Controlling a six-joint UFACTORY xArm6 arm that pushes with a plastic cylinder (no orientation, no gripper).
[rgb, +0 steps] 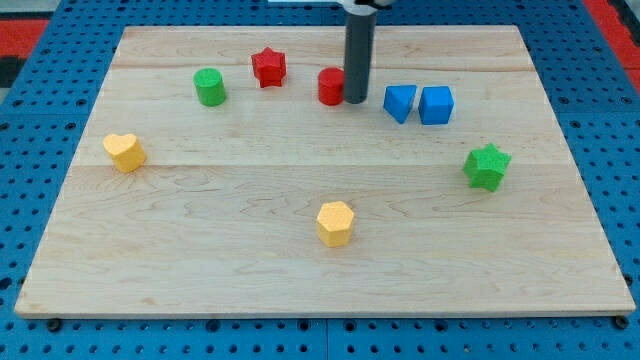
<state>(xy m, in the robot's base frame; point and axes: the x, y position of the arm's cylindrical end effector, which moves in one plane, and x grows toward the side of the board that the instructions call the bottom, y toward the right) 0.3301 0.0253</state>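
My tip (356, 101) rests against the right side of the red cylinder (331, 86); there is no gripper on the rod. From that cylinder, the red star (268, 67) lies to the view's left and the green cylinder (209, 87) further left. The blue wedge (400, 102) and blue cube (436, 104) sit side by side to its right. The green star (486, 166), yellow hexagon (336, 222) and yellow heart (124, 151) lie lower on the desk (300, 270).

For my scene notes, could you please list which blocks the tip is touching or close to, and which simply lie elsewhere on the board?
At the tip: my tip, red cylinder touching its left, blue wedge, blue cube.

Elsewhere: red star, green cylinder, green star, yellow heart, yellow hexagon.
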